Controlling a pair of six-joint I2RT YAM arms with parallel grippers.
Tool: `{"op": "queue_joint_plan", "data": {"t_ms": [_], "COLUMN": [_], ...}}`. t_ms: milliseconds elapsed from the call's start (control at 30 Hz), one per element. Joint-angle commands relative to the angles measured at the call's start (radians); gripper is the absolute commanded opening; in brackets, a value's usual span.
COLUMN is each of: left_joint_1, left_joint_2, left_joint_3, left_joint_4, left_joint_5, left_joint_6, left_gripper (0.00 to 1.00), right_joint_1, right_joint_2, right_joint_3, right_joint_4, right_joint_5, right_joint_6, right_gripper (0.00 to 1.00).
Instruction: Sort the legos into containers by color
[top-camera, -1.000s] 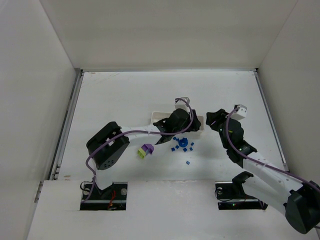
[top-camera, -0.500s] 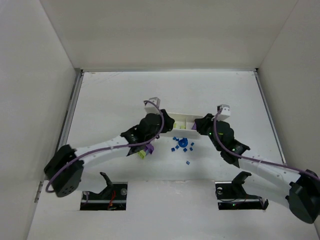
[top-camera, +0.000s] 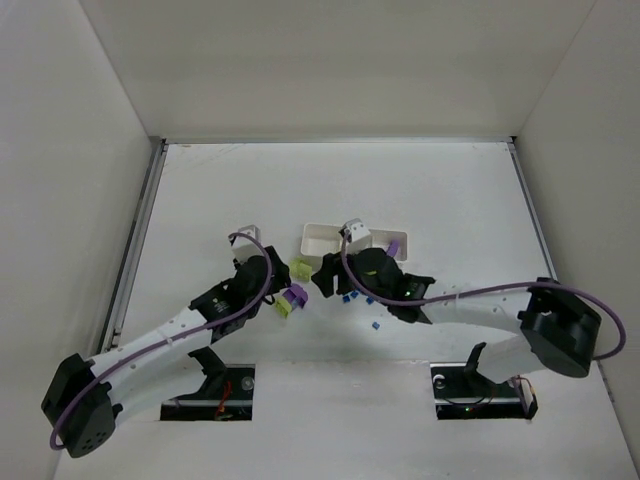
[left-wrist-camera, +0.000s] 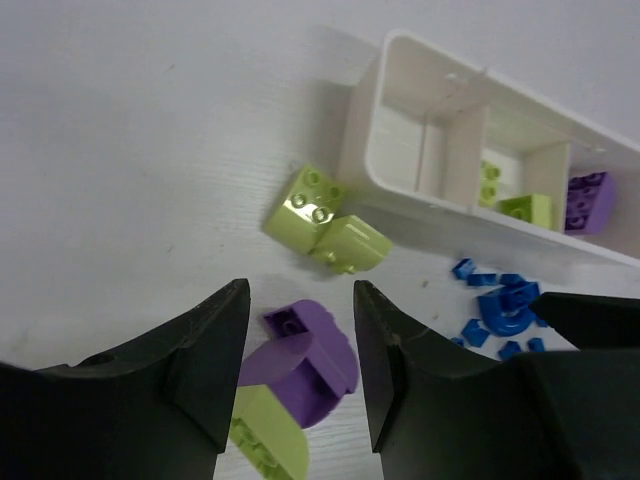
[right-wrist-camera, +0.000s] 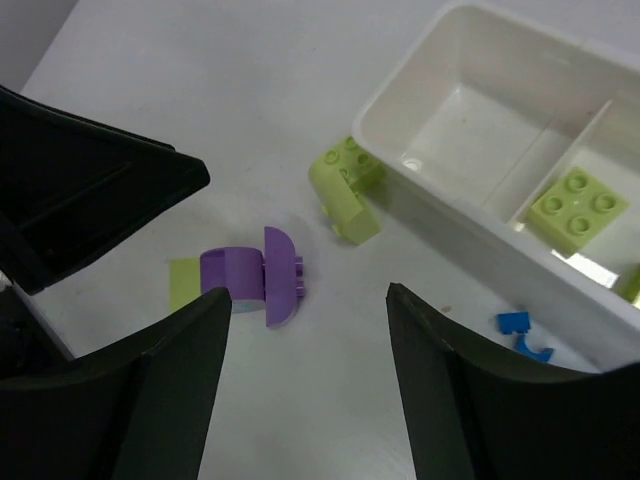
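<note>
The white three-compartment tray (top-camera: 318, 238) lies mid-table; it also shows in the left wrist view (left-wrist-camera: 400, 170) and the right wrist view (right-wrist-camera: 400, 110). Its left compartment is bare, the middle holds lime bricks (left-wrist-camera: 525, 208), and the right holds a purple brick (left-wrist-camera: 588, 200). A purple block joined to a lime piece (left-wrist-camera: 305, 365) lies on the table between the fingers of my open left gripper (left-wrist-camera: 298, 295), untouched. A loose lime brick (left-wrist-camera: 325, 215) lies beside the tray's left end. Small blue pieces (left-wrist-camera: 500, 310) are scattered in front of the tray. My right gripper (right-wrist-camera: 307, 295) is open and empty, above the table near the purple block (right-wrist-camera: 250, 275).
The two grippers face each other closely around the purple block, left gripper (top-camera: 275, 293) and right gripper (top-camera: 322, 278). The right arm crosses over the tray's middle and the blue pieces. White walls enclose the table on three sides.
My left gripper pulled back from the tray toward the near left, to the purple block. My right gripper swung left across the blue pieces. A lime brick now shows beside the tray's left end.
</note>
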Motion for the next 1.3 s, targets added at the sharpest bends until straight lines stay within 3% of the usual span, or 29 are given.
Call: {"op": "queue_joint_plan", "data": {"t_ms": [0, 233, 433, 733, 933, 1133, 1267], "left_joint_1": [0.029, 0.109, 0.184, 0.238, 0.242, 0.244, 0.239], "left_joint_2": [-0.022, 0.015, 0.027, 0.055, 0.079, 0.105, 0.128], "left_joint_3": [-0.024, -0.074, -0.123, -0.155, -0.143, -0.127, -0.103], "left_joint_4": [-0.018, 0.085, 0.162, 0.220, 0.235, 0.249, 0.243], "left_joint_5": [-0.017, 0.079, 0.173, 0.251, 0.254, 0.254, 0.254], "left_joint_6": [-0.039, -0.023, -0.016, 0.006, 0.026, 0.041, 0.063], "left_gripper": [0.44, 0.44, 0.44, 0.44, 0.46, 0.46, 0.50], "right_joint_1": [0.014, 0.005, 0.002, -0.006, -0.004, 0.002, 0.010], "right_joint_2": [0.089, 0.317, 0.400, 0.511, 0.516, 0.490, 0.431], "right_joint_3": [0.083, 0.198, 0.278, 0.368, 0.367, 0.346, 0.320], "right_joint_4": [0.061, 0.049, 0.046, -0.042, -0.071, -0.080, -0.082], "right_joint_5": [0.030, 0.119, 0.127, 0.201, 0.234, 0.257, 0.257], "right_joint_6": [0.062, 0.199, 0.211, 0.220, 0.217, 0.211, 0.211], "right_gripper": [0.71, 0.73, 0.76, 0.66, 0.64, 0.36, 0.29]}}
